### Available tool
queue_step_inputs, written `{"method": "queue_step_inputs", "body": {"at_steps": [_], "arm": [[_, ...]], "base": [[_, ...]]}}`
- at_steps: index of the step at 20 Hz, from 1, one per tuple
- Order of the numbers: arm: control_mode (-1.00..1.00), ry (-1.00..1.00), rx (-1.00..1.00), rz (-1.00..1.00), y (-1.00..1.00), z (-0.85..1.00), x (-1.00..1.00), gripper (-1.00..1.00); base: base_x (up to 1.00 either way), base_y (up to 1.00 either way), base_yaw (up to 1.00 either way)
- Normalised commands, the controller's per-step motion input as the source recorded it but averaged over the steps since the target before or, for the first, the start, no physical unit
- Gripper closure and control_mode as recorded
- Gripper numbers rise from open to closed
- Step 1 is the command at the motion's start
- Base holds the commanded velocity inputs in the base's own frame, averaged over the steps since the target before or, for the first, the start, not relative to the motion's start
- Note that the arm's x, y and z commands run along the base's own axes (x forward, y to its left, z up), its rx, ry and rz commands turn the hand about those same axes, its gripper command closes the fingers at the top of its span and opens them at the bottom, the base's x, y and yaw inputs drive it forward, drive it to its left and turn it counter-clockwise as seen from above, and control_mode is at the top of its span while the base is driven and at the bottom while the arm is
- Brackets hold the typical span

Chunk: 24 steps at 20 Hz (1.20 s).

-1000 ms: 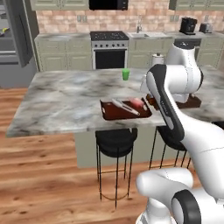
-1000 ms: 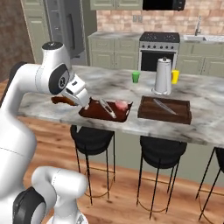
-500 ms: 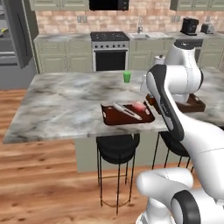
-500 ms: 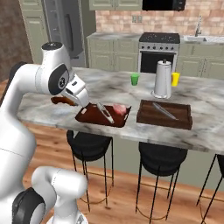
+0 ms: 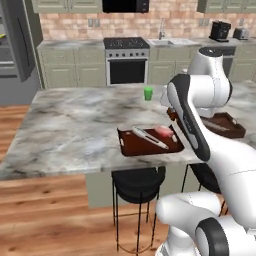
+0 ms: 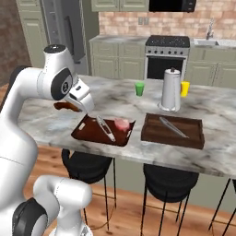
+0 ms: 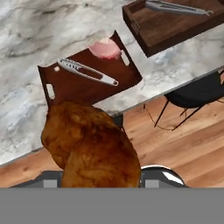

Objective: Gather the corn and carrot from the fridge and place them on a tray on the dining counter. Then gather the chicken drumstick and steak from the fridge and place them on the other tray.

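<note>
End effector [image 6: 79, 102] partly open, its jaws clamped on the chicken drumstick [image 7: 89, 151], a brown lump held in the air above the worktop's [image 6: 216, 156] near edge, just beside the nearer tray [image 7: 65, 89]. That tray carries the pink steak [image 7: 106, 49] and metal tongs [image 7: 85, 71]. Beside it, the other tray [image 6: 173, 132] holds a second pair of tongs [image 6: 173, 126].

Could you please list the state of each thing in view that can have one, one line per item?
gripper: shut on the chicken drumstick, held just beside the near tray.
chicken drumstick: held in the gripper, not yet on a tray.
steak: lying in the near tray.
near tray: on the counter, holding steak and tongs.
far tray: on the counter, holding only tongs.
fridge: door open.
</note>
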Motion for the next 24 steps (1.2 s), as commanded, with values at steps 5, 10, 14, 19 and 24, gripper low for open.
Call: {"method": "queue_step_inputs", "body": {"at_steps": [5,10,14,19,24], "arm": [[1.0,0.0,0.0,0.0,0.0,0.0,0.0,1.0],[-1.0,0.0,0.0,0.06,0.25,-0.31,0.28,1.0],[-1.0,0.06,0.0,0.07,0.44,-0.3,0.21,1.0],[-1.0,0.06,0.0,0.15,0.21,-0.35,0.23,1.0],[-1.0,0.02,0.0,0.22,0.0,-0.44,0.68,1.0]], "base": [[0.43,0.01,0.01],[0.0,0.0,0.0],[0.0,0.0,0.0],[0.0,0.0,0.0],[0.0,0.0,0.0]]}}
